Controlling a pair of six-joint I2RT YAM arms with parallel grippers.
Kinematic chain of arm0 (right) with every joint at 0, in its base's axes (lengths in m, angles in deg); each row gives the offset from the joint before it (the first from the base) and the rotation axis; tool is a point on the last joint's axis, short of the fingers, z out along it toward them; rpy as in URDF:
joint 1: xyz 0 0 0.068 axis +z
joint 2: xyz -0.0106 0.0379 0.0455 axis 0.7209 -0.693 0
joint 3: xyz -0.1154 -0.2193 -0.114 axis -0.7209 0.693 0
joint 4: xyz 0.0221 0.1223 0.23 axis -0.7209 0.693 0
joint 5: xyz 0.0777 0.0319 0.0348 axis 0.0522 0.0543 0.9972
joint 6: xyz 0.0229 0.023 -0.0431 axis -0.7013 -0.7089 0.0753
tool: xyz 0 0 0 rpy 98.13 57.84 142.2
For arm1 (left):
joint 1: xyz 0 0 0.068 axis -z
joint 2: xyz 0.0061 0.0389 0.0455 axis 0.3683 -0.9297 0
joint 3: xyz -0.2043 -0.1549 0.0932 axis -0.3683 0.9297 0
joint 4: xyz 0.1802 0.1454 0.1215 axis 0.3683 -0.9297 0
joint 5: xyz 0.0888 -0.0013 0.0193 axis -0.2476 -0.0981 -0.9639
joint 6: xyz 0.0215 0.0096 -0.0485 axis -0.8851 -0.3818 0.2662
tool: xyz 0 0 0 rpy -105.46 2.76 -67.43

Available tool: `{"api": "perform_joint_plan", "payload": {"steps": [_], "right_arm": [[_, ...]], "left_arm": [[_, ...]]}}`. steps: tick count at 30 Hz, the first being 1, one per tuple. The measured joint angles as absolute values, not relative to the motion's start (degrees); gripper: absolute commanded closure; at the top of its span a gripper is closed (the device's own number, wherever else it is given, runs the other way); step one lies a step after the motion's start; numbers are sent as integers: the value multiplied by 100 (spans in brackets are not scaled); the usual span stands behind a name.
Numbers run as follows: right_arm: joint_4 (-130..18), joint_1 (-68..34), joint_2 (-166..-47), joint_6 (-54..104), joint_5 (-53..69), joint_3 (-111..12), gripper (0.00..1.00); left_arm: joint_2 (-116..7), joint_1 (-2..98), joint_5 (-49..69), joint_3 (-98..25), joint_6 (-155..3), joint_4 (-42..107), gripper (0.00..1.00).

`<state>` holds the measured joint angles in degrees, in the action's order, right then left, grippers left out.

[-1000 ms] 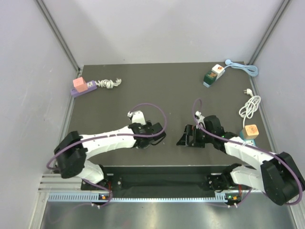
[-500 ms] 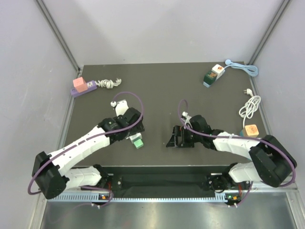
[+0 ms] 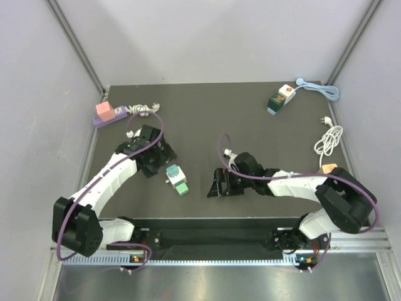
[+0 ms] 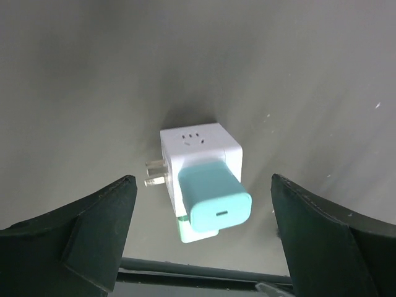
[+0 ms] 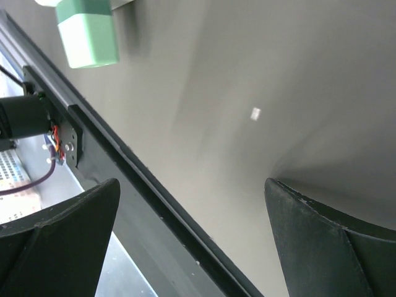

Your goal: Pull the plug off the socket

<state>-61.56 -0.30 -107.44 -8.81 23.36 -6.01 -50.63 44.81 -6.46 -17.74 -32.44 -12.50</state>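
A white cube socket [image 3: 172,172] with a teal-green plug [image 3: 181,186] stuck in it lies on the dark table, near the front. In the left wrist view the socket [image 4: 197,143] shows metal prongs on its left, and the plug [image 4: 215,199] faces the camera. My left gripper [image 3: 156,164] is open and empty, just left of the socket, with its fingers [image 4: 99,216] apart on either side. My right gripper [image 3: 217,186] is open and empty, to the right of the plug. The plug shows at the top left of the right wrist view [image 5: 86,36].
A purple socket with a pink plug [image 3: 105,113] and a coiled cable sits at the back left. A green and white adapter [image 3: 279,99] with a blue cable is at the back right. A white cable [image 3: 329,139] and an orange cube [image 3: 329,167] lie at the right edge. The table's front rail [image 5: 124,161] is close.
My left arm has swung back and to the left, and the socket with its plug now lies free on the table. My right gripper has moved left toward it.
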Motion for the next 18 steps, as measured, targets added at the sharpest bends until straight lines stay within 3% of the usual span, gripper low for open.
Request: {"api": "perform_joint_plan", "payload": {"steps": [8, 18], "right_arm": [[-6285, 251, -11161, -896, 2341, -946, 0], [-6327, 391, -11463, -921, 2306, -1239, 0]], "left_arm": [[-5511, 3603, 550, -1776, -3532, -1010, 9], [-6350, 3450, 1522, -1789, -3569, -1071, 17]]}}
